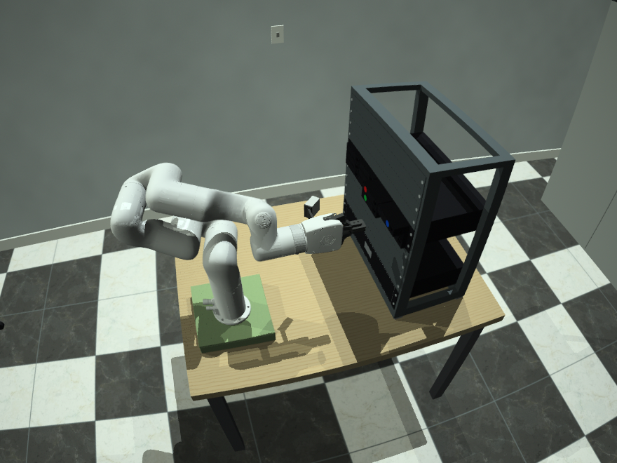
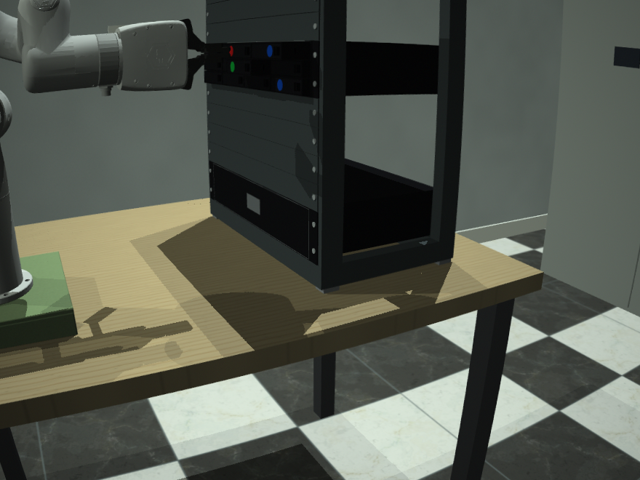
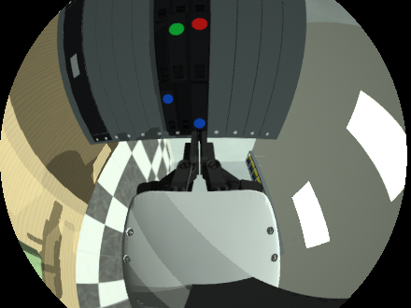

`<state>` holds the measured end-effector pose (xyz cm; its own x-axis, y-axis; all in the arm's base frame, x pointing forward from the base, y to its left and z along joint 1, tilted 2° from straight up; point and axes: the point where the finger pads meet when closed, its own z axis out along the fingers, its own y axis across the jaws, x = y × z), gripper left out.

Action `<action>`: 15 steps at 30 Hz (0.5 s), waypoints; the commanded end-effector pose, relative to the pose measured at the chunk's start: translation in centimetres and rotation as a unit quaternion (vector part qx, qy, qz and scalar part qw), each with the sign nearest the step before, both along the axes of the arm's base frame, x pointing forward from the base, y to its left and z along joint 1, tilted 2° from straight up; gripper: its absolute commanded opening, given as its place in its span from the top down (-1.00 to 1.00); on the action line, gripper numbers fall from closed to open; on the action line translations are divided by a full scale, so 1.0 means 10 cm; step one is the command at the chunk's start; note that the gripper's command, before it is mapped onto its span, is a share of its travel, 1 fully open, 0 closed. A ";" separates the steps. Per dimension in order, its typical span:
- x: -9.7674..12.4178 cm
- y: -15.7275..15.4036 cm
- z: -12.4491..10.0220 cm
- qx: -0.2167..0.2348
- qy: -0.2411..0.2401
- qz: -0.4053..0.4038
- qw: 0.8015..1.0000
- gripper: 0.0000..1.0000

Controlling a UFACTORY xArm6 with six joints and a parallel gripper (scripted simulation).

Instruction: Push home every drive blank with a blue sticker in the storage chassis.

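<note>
The dark rack (image 1: 423, 199) stands on the right side of the wooden table. Its black storage chassis (image 2: 260, 67) sits high in the rack front. A red sticker (image 2: 230, 50) and a blue sticker (image 2: 269, 50) are in the top row. A green sticker (image 2: 232, 66) is under the red one, and a second blue sticker (image 2: 279, 84) is lower. My gripper (image 2: 198, 53) is shut and empty, level with the top row, just in front of the chassis. In the wrist view its tips (image 3: 200, 143) sit just under a blue sticker (image 3: 200, 123). I cannot tell whether they touch it.
The arm's green base plate (image 1: 231, 311) is on the table's left side. A black panel with a pale label (image 2: 253, 204) fills the rack's bottom front. The rack's right side and top are open frame. A grey wall corner stands to the right.
</note>
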<state>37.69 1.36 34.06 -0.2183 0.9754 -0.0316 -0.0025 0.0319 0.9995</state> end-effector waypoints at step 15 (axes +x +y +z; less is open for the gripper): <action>0.52 0.12 0.03 0.000 0.001 0.001 1.000 1.00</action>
